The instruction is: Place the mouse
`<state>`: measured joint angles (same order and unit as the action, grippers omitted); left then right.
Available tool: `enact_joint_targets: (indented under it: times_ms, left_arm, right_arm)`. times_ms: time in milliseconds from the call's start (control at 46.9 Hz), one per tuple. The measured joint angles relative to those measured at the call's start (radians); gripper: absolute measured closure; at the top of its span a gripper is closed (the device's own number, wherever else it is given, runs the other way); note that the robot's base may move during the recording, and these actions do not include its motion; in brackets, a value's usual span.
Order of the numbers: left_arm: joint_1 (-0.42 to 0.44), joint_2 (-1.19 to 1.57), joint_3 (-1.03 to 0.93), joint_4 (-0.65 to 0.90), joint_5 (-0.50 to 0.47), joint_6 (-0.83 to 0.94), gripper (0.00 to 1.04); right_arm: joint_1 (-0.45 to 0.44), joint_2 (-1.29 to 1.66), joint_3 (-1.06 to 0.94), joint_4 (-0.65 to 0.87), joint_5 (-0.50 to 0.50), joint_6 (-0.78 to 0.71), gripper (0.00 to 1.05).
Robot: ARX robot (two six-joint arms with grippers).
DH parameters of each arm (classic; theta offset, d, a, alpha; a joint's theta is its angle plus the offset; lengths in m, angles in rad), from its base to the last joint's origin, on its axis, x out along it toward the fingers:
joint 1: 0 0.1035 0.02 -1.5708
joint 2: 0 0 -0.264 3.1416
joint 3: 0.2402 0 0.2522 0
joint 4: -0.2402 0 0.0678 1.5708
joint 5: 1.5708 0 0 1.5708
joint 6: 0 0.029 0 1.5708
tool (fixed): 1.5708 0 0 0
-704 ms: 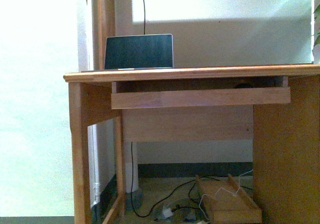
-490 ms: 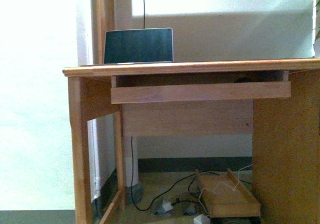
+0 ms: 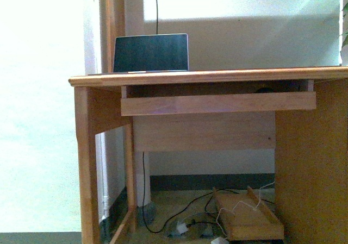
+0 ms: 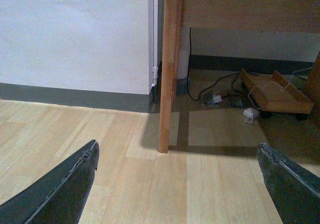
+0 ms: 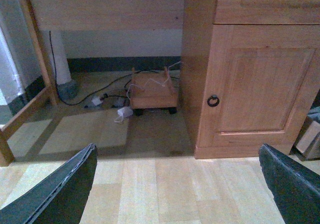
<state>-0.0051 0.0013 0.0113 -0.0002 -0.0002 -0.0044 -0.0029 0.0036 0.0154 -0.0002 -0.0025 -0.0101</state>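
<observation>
Mouse (image 3: 265,90) barely visible on pull-out tray (image 3: 217,104) beneath desktop; left gripper (image 4: 176,146), right gripper (image 5: 177,146) spread wide, empty; risk: reach into shallow gap strikes tray rail, knocks mouse back

Wooden desk (image 3: 206,76), pale wall (image 3: 244,5), plank floor (image 4: 150,184)

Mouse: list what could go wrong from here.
1. The mouse shows only as a dark sliver in the slim gap between desktop and pull-out shelf; reaching in may strike either board.
2. The front view barely shows it, so a grasp could miss.
</observation>
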Motion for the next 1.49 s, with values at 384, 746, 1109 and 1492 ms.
enact_joint_targets:
  times_ms: [384, 746, 1109, 1492]
  left_arm:
    - [0.000, 0.000, 0.000, 0.000, 0.000, 0.000, 0.08]
    - [0.000, 0.000, 0.000, 0.000, 0.000, 0.000, 0.08]
    - [0.000, 0.000, 0.000, 0.000, 0.000, 0.000, 0.08]
    - [0.000, 0.000, 0.000, 0.000, 0.000, 0.000, 0.08]
  right_arm:
    - [0.000, 0.000, 0.000, 0.000, 0.000, 0.000, 0.07]
    - [0.000, 0.000, 0.000, 0.000, 0.000, 0.000, 0.07]
    - [0.000, 0.000, 0.000, 0.000, 0.000, 0.000, 0.07]
    - [0.000, 0.000, 0.000, 0.000, 0.001, 0.000, 0.07]
